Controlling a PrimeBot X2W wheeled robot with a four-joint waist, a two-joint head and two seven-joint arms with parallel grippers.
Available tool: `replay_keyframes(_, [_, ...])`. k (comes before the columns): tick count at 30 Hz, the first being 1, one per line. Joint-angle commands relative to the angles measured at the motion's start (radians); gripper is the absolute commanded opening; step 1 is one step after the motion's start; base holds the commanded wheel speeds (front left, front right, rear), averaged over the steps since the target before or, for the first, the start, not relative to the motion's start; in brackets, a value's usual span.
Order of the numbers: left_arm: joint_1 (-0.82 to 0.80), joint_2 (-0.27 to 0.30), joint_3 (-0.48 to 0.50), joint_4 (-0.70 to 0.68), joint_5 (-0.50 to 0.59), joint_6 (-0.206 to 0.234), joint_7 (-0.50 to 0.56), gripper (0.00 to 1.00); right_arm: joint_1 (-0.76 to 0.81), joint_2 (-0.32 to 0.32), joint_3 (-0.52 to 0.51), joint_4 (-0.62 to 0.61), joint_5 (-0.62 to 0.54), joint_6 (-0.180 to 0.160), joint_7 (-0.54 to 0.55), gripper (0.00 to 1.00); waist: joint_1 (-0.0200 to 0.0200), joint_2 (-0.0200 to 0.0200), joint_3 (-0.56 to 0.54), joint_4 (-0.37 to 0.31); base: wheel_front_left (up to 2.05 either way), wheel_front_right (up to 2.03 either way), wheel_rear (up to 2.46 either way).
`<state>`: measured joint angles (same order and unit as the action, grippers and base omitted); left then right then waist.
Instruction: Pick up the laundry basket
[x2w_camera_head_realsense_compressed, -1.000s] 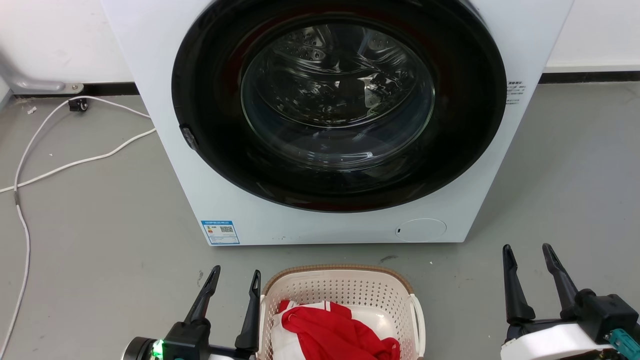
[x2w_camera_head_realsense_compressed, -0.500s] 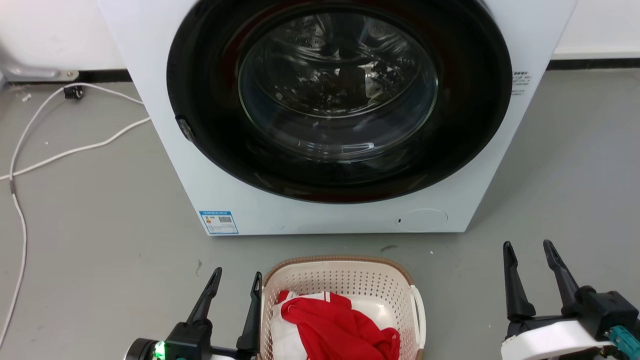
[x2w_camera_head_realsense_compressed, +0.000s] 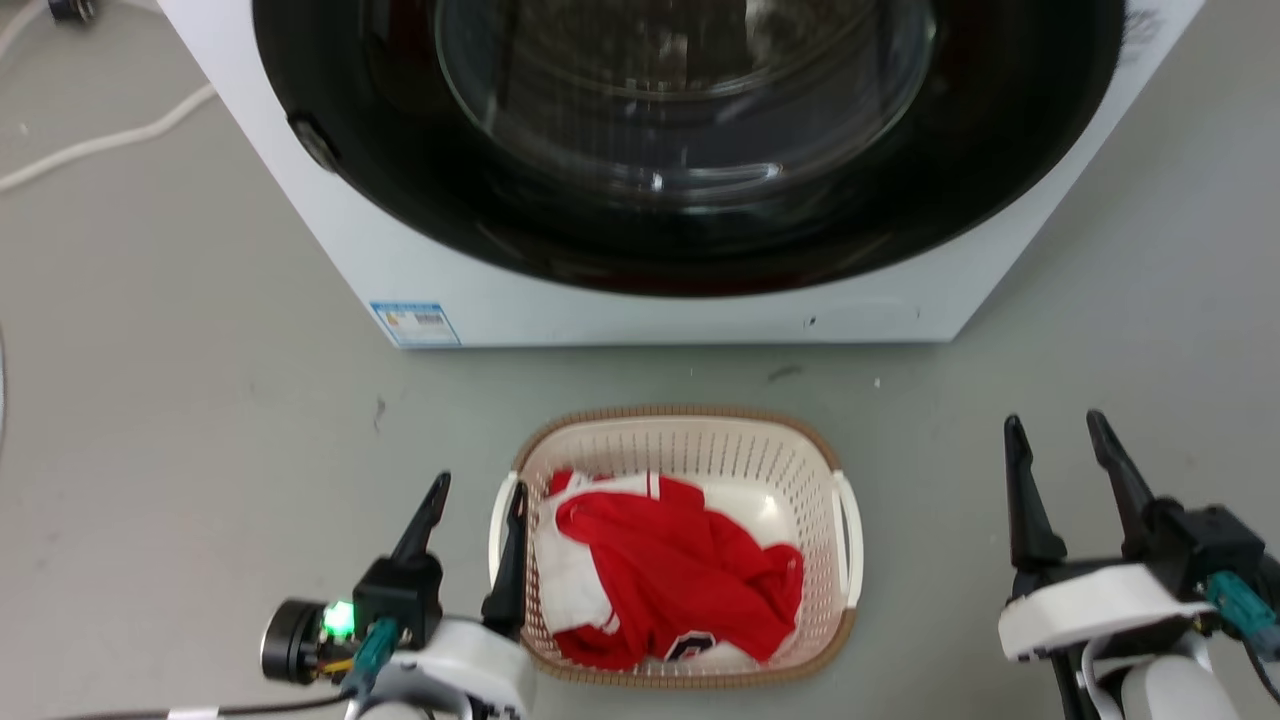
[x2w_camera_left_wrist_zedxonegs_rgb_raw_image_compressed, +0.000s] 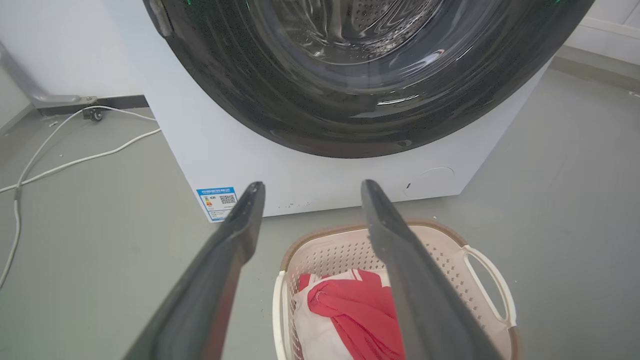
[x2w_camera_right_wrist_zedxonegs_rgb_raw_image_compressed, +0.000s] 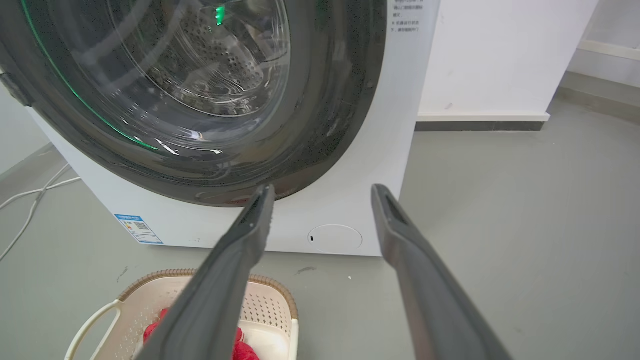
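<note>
The laundry basket (x2w_camera_head_realsense_compressed: 682, 411) stands on the grey floor (x2w_camera_head_realsense_compressed: 200, 450) at the lower centre of the head view, just in front of the white washing machine (x2w_camera_head_realsense_compressed: 640, 315) and apart from it by a strip of bare floor. The machine's dark round door (x2w_camera_head_realsense_compressed: 690, 120) is closed and spans the top of the frame; a blue label (x2w_camera_head_realsense_compressed: 415, 323) sits at its lower left corner. Inside the basket lies a crumpled red garment (x2w_camera_head_realsense_compressed: 680, 570) over white cloth (x2w_camera_head_realsense_compressed: 565, 585). The white side handles (x2w_camera_head_realsense_compressed: 852, 540) show on both short sides. The left gripper (x2w_camera_head_realsense_compressed: 479, 488) is at the lower left of the head view, fingers apart and clamped on nothing. Its inner finger overlaps the basket's left handle and rim in that view; contact cannot be confirmed. In the left wrist view that finger crosses in front of the basket's interior, while the other finger shows against bare floor to the left of the basket. The right gripper (x2w_camera_head_realsense_compressed: 1054, 425) is at the lower right, fingers apart and empty, well clear of the basket's right handle. In the right wrist view the basket shows at the lower left, partly behind one finger. A white cable (x2w_camera_head_realsense_compressed: 100, 140) runs across the floor at the upper left.
</note>
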<state>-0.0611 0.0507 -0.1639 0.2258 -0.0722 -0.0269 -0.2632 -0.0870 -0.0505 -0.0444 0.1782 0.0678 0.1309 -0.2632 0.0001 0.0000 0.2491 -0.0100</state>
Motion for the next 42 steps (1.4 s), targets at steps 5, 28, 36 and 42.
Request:
replay_keyframes(5, [-0.144,0.008,0.018,0.115,0.016,-0.011,-0.002,1.00,-0.112,0.001,0.001,0.062,-0.007,0.000,0.009,1.00,-0.0001,0.0000,0.197,0.008,0.00,0.00,0.00])
replay_keyframes(28, [-0.732,0.087,-0.052,0.815,-0.015,-0.101,0.074,1.00,-0.617,0.001,0.132,0.680,0.070,0.000,0.144,1.00,-0.0001,0.0000,0.548,0.014,0.00,0.00,0.00])
replay_keyframes(36, [-0.840,0.092,-0.165,0.910,-0.137,-0.104,0.154,1.00,-0.768,0.000,0.219,0.866,0.196,0.000,0.247,1.00,-0.0001,0.0000,0.606,0.008,0.00,0.00,0.00])
replay_keyframes(42, [-0.873,0.115,-0.301,0.892,-0.280,-0.104,0.266,1.00,-0.849,0.000,0.257,0.979,0.223,0.000,0.286,1.00,-0.0001,0.0000,0.634,0.007,0.00,0.00,0.00])
